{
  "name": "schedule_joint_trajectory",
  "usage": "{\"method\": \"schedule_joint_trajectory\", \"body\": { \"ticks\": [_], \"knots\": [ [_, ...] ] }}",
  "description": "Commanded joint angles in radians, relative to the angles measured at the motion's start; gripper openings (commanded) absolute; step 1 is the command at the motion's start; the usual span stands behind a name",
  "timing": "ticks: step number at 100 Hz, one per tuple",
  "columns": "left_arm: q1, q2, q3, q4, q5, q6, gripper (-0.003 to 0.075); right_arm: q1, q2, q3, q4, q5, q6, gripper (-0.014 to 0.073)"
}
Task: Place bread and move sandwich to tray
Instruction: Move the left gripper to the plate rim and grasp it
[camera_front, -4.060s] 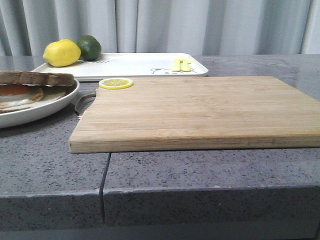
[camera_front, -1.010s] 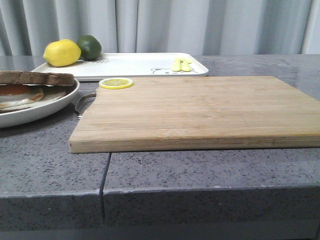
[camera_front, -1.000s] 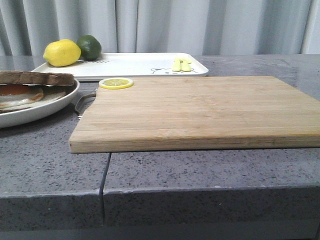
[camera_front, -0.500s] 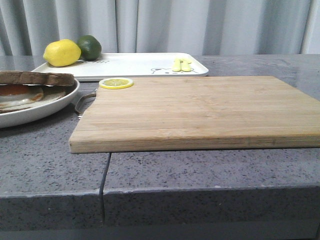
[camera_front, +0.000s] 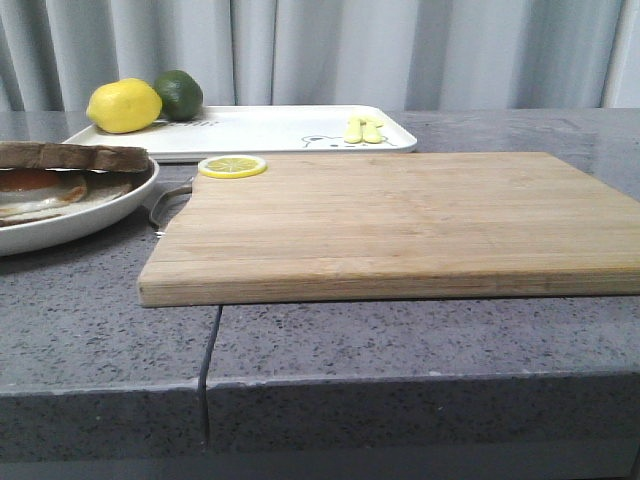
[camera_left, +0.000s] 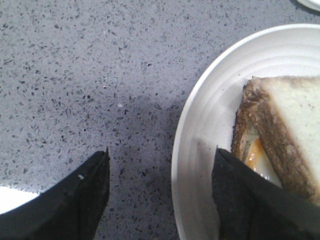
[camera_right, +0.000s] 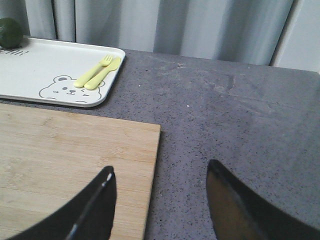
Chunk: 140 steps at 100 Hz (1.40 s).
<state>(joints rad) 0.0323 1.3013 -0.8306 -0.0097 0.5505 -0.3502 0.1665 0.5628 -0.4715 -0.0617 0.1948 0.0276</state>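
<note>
— Hovering with fingers spread and empty: left gripper (camera_left: 159, 192) straddles the plate (camera_left: 200, 130) rim, one finger over bare counter (camera_left: 90, 70), the other above the sandwich (camera_left: 280, 145) corner.
— Risky, probably. Closing from there could clip the rim and tip the plate, or squash the bread (camera_left: 292, 112) edge and squeeze the egg out sideways.
— Right gripper (camera_right: 159, 200), likewise spread and holding nothing, hangs over the board (camera_right: 70, 160) corner and grey counter.
— Far from the job, then. Could drag the board if lowered carelessly.
— Showing what the front view lacks: left wrist view gives the fingers against the plate; front view shows no gripper at all.
— But gives the layout: sandwich (camera_front: 60, 170) on plate at far left, tray (camera_front: 270, 130) behind the board, holding lemon (camera_front: 124, 106) and lime (camera_front: 179, 94), lemon slice (camera_front: 232, 166) on the board corner.
— Only the right wrist view resolves the bear drawing (camera_right: 62, 87) and the fork and spoon (camera_right: 97, 72) on the tray (camera_right: 45, 62).
— Free room on the tray middle, seemingly enough for a sandwich.
</note>
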Motion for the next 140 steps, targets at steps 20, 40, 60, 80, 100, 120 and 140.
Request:
{"method": "schedule_joint_trajectory", "body": {
  "ticks": [20,40,60,80,100,120,140],
  "knots": [
    [0.0,0.041,-0.034,-0.024,-0.061,-0.01,0.041,-0.007,-0.001,-0.027,0.001,-0.068,-0.002,0.0418],
    [0.0,0.087,-0.034,-0.031,-0.063,-0.01,0.041,-0.007,-0.001,-0.027,0.001,-0.067,-0.002,0.0418],
    [0.0,0.095,-0.034,-0.031,-0.063,-0.01,0.0391,-0.007,-0.001,-0.027,0.001,-0.067,-0.002,0.0418],
    [0.0,0.095,-0.034,-0.035,-0.063,-0.01,0.0185,-0.007,-0.001,-0.027,0.001,-0.067,-0.002,0.0418],
    [0.0,0.095,-0.034,-0.074,-0.063,-0.01,-0.0018,-0.007,-0.001,-0.027,0.001,-0.067,-0.002,0.0418],
    [0.0,0.093,-0.034,-0.086,-0.063,-0.01,-0.0019,-0.007,-0.001,-0.027,0.001,-0.067,-0.002,0.0418],
    [0.0,0.055,-0.034,-0.154,-0.068,-0.01,-0.0019,-0.007,-0.001,-0.027,0.001,-0.067,-0.002,0.0418]
  ]
}}
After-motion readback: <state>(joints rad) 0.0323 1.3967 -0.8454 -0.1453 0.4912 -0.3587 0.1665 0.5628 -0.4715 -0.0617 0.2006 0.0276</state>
